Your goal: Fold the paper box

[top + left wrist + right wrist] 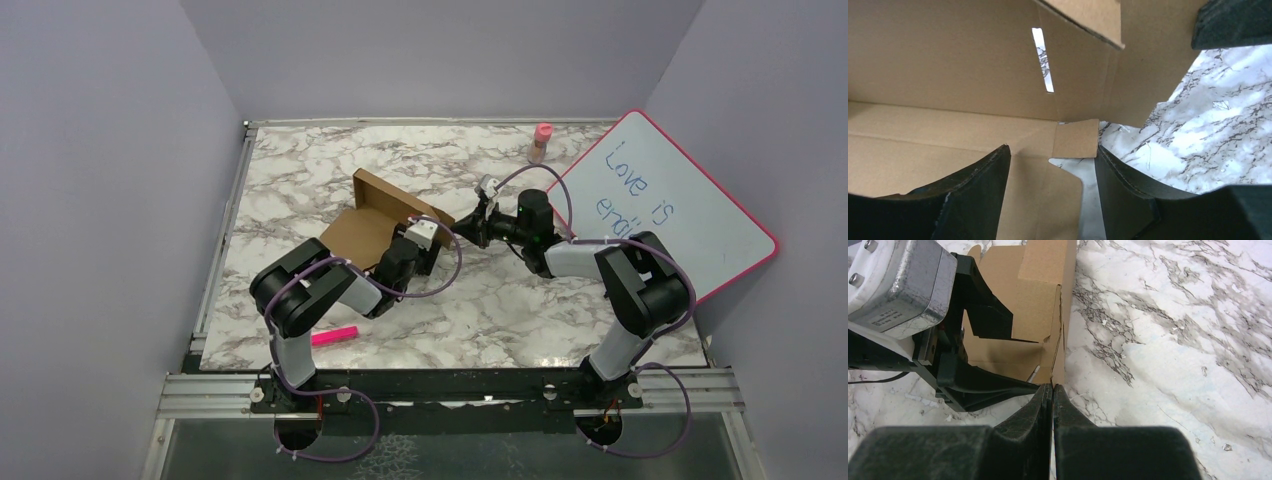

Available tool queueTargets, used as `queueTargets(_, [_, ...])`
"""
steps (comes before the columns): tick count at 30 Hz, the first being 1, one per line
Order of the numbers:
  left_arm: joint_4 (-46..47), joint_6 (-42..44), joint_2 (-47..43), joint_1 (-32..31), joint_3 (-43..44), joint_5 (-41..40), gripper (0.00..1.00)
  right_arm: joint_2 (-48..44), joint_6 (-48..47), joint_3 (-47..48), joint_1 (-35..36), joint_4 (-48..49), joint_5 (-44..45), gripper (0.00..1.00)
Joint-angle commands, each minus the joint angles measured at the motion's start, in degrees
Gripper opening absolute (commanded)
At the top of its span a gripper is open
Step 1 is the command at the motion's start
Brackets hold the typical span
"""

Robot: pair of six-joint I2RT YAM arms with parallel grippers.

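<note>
The paper box [380, 225] is plain brown cardboard, partly folded, with its back wall upright on the marble table. My left gripper [425, 243] is open and reaches into the box from the near side. In the left wrist view its gripper [1052, 150] straddles a small tab [1075, 139] and a bottom flap, and a slit [1043, 60] shows in the wall. My right gripper [470, 228] is at the box's right end. In the right wrist view it [1053, 386] is shut, pinching the lower edge of the box's end wall [1058, 357]. The left gripper's body [903, 287] is close beside it.
A pink-framed whiteboard [670, 215] leans at the right, close behind the right arm. A pink marker [335, 336] lies near the left arm's base. A small pink bottle [541, 142] stands at the back. Grey walls enclose the table [480, 300].
</note>
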Motion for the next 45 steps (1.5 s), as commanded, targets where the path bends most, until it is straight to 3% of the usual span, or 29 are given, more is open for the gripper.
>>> queueTargets(1, [0.7,0.7,0.1,-0.2,1.2,-4.8,0.62,-0.5,-0.2,1.0,0.2,-0.5,-1.4,0.08])
queueTargets(8, [0.8,-0.3,-0.7,0.0,1.3,-5.7,0.59,-0.5,-0.3,1.0,0.2,-0.8,-1.4,0.08])
queueTargets(28, [0.9,-12.0,1.8,5.8,-0.8,5.1,0.48,-2.1,1.6,0.2,0.1,1.0,-2.0,0.13])
queueTargets(34, [1.1,-13.5,2.6,6.3,-1.1,6.6,0.49,-6.6,3.5,-3.6,-0.1,6.3,4.7,0.18])
queueTargets(37, [1.7,-14.8,2.9,6.5,-1.5,7.4,0.49,-7.2,2.7,-2.0,-0.8,3.2,6.9,0.19])
queueTargets(45, [2.9,-16.4,2.8,7.3,-2.5,8.8,0.49,0.3,-0.3,5.0,-1.1,-2.5,12.9,0.19])
